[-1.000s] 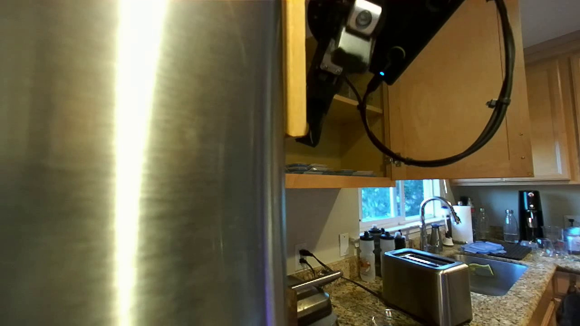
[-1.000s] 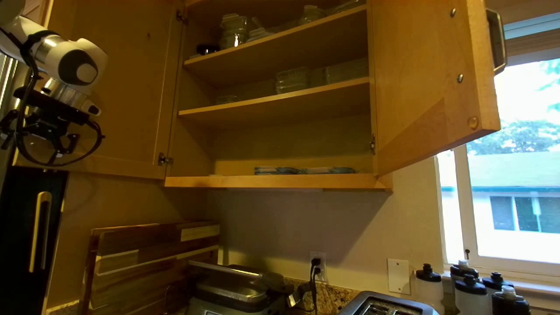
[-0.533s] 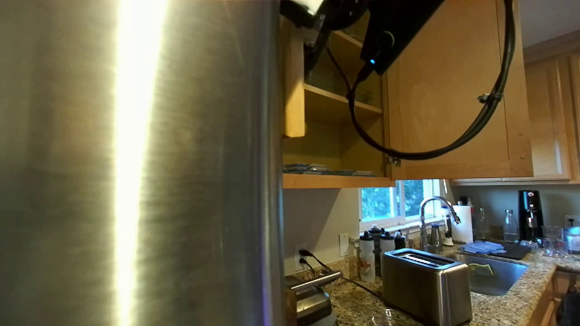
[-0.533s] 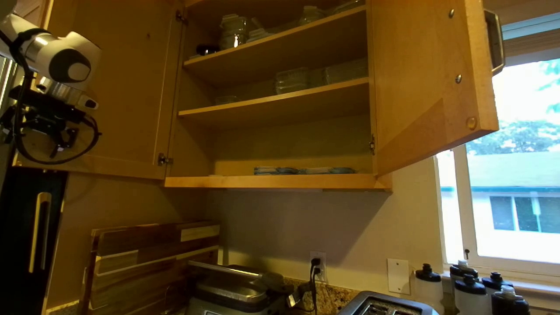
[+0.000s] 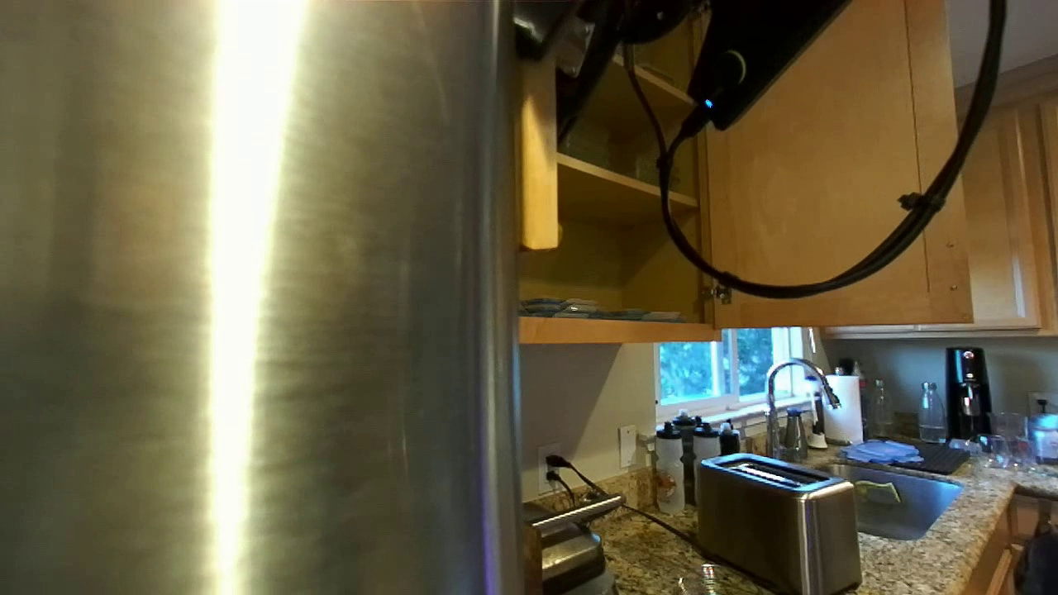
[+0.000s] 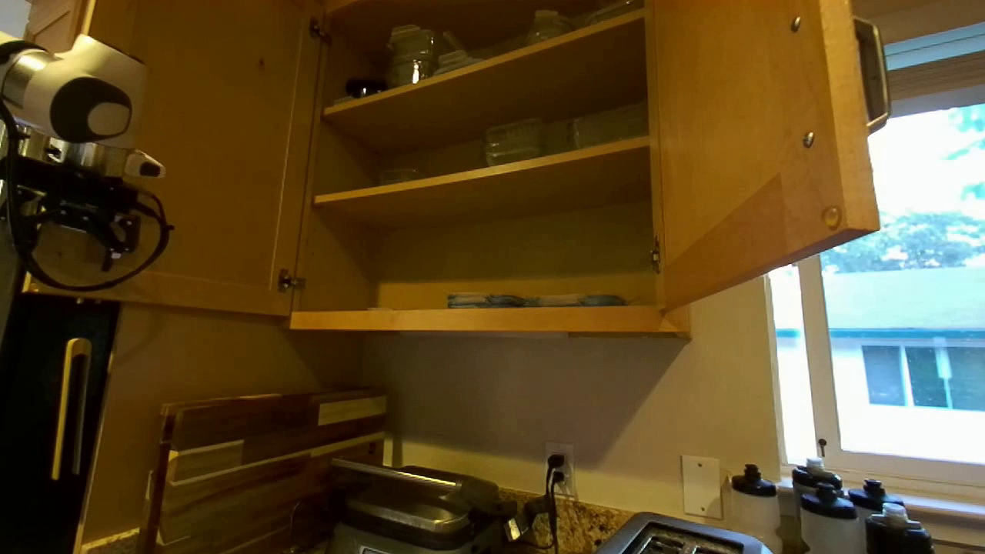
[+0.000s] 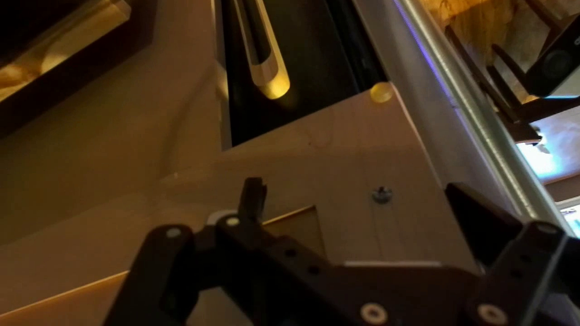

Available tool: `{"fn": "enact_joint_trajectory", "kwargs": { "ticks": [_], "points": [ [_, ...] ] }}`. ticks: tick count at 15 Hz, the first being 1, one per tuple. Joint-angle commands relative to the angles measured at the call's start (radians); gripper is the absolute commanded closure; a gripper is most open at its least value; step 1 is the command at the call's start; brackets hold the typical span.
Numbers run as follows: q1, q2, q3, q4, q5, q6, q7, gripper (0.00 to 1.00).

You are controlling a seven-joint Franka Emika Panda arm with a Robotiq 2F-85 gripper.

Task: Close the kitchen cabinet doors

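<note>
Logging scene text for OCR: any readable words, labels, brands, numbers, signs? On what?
None readable in any view.
Black countertop appliance, in an exterior view: mark too small.
White bottle, in an exterior view: marking blurred.
Black device at the wrist view's right edge: mark too small.

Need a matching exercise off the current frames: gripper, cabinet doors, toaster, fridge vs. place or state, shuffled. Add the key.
Column 1
1. gripper
2. cabinet doors
3. toaster
4. fridge

Column 2
A. on the granite counter
B. jaws spread apart in the wrist view
C. filling the left side of an exterior view
D. both swung open

Pairs: 1-B; 2-D; 3-A; 4-C
</note>
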Motion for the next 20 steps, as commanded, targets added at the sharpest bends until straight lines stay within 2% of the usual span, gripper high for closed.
{"fn": "enact_joint_trajectory", "kwargs": {
  "ticks": [1, 6, 12, 20],
  "points": [
    [-0.039, -0.053, 0.000, -0.063, -0.075, 0.104, 0.079, 0.00],
    [-0.055, -0.091, -0.016, -0.093, -0.141, 0.092, 0.149, 0.00],
    [-0.075, -0.137, -0.074, -0.126, -0.151, 0.040, 0.161, 0.00],
    [-0.131, -0.180, -0.187, -0.100, -0.155, -0.160, 0.135, 0.00]
  ]
}}
